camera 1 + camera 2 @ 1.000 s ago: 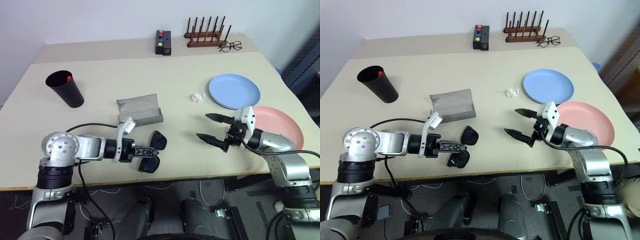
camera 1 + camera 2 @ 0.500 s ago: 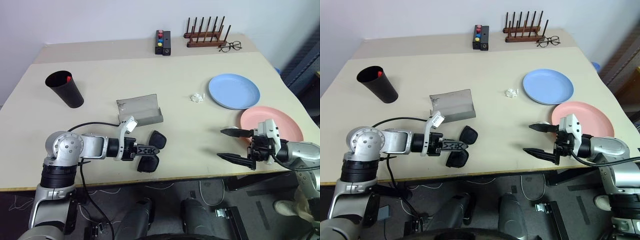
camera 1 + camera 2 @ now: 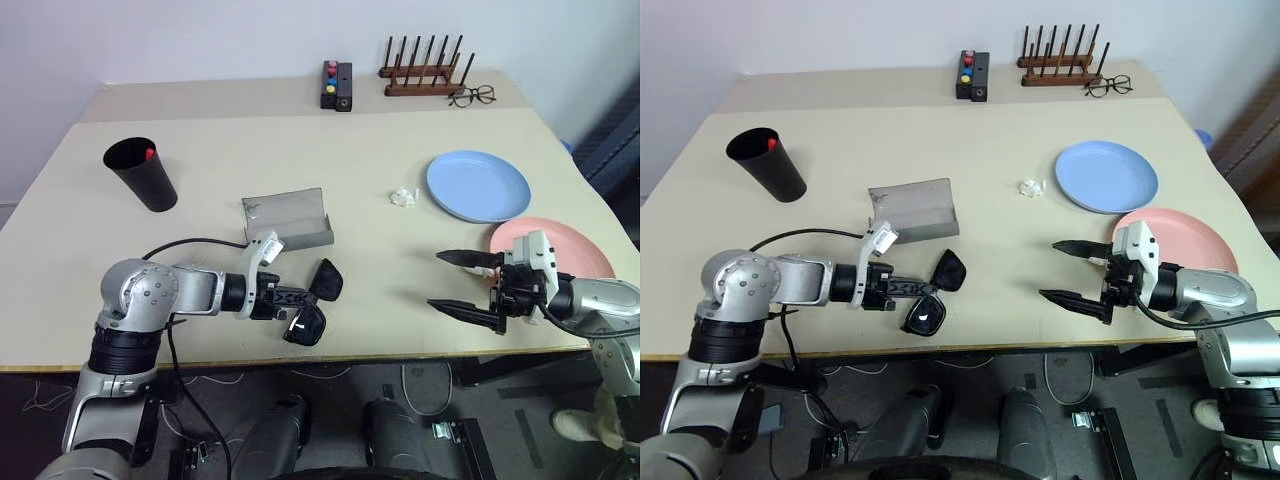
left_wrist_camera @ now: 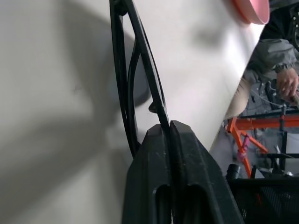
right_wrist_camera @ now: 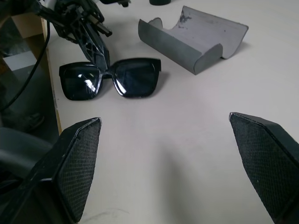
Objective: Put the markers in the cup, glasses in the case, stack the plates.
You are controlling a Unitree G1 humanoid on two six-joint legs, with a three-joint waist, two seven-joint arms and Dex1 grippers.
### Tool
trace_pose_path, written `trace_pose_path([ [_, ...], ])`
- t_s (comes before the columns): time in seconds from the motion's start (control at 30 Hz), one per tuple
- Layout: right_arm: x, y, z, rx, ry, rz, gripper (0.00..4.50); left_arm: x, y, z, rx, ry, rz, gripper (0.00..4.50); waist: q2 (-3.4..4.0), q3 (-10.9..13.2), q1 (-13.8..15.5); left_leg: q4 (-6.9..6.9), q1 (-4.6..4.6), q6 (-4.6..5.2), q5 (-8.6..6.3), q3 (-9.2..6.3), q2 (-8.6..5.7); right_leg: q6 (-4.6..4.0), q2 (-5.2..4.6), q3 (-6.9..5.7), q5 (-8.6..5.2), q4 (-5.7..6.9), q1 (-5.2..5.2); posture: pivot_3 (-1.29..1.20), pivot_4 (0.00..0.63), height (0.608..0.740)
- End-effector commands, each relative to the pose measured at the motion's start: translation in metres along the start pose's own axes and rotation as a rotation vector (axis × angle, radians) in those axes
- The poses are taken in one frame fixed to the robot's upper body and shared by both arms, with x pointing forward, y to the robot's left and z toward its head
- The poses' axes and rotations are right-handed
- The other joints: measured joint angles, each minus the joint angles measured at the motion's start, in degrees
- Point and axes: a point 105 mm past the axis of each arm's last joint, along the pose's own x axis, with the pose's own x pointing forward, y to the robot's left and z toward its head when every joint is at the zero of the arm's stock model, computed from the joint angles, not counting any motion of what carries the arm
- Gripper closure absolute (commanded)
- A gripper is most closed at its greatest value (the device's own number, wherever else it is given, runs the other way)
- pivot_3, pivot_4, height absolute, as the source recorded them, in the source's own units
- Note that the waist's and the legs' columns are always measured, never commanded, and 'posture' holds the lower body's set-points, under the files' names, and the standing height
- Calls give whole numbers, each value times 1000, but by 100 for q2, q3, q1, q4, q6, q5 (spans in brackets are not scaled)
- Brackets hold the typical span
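Clearly the black sunglasses [image 3: 312, 302] are the thing in hand: they lie lenses-up near the front edge of the table [image 3: 350, 150], just in front of the open grey glasses case [image 3: 287, 219], and the left gripper [image 3: 287, 297] has its two black fingers pinched flat together on the frame at the bridge between the lenses. Judging by the thick plastic frame, they should be light and fairly stiff, but the dark lenses look glossy and easy to scratch or smear, and the arms hinge, so a grip on an arm or a lens would likely slip or fold. The bridge seems the soundest hold, though so narrow a pinch may let the pair swing about it when lifted. The case, just behind the sunglasses, stands with its lid up and its trough open, a shallow target that could slide if nudged. Well to the right of the case, the right gripper [image 3: 466, 283] hangs with its jaws spread wide and nothing between them, just beside the pink plate [image 3: 570, 250]; the light blue plate [image 3: 478, 185] lies behind that one, apart from it. Far to the left of the case stands the black cup [image 3: 142, 173], a red marker cap [image 3: 149, 154] showing inside its rim.
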Motion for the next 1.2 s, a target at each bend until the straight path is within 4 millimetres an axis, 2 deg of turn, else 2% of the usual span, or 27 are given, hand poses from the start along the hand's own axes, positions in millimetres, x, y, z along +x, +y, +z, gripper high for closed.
trace_pose_path([
  [0.03,2,0,13,-44,-29,1,0,-3,-1,6,27,-26,15,4476,1,0,-3,0,0,0,0,0,0,0,0,0,0,0,0,0,150,740],
  [0.2,3,-1,13,-43,-32,-1,0,-6,-5,9,40,-49,-7,4476,1,0,-2,0,0,0,0,0,0,0,0,0,0,0,0,0,150,740],
  [0.37,6,-2,13,-46,-40,-2,0,-17,-16,33,137,-162,-57,4476,0,0,-4,0,0,0,0,0,0,0,0,-1,0,0,-1,0,150,740],
  [0.47,7,-3,13,-49,-42,-2,0,-20,-17,39,168,-175,-73,4476,0,0,-5,0,0,0,0,1,1,0,1,-1,0,-1,-1,0,150,740],
  [0.7,11,-5,13,-53,-50,-3,0,-38,-24,68,300,-200,-94,4476,-2,1,-2,0,-1,0,0,1,0,0,2,-3,0,-5,-1,0,150,740],
  [0.83,14,-7,12,-56,-56,0,0,-59,-14,102,503,-301,14,4476,-3,2,-12,-4,-1,0,0,2,1,0,3,-3,0,-6,-2,0,150,740],
  [0.93,17,-9,12,-58,-64,5,0,-71,-7,111,573,-249,12,4476,-2,2,-22,-9,-1,-6,4,4,4,-1,4,-2,1,-9,-5,0,150,740],
  [1.07,27,-9,12,-53,-75,36,0,-91,5,144,727,-206,43,4476,-8,6,0,-6,-1,-5,3,4,2,-1,9,-7,2,-12,-1,0,150,740],
  [1.2,35,-12,12,-61,-86,47,0,-94,25,160,822,-123,105,4476,-9,6,-16,-4,-2,-5,3,3,-1,4,9,-11,5,-24,6,0,150,740],
])
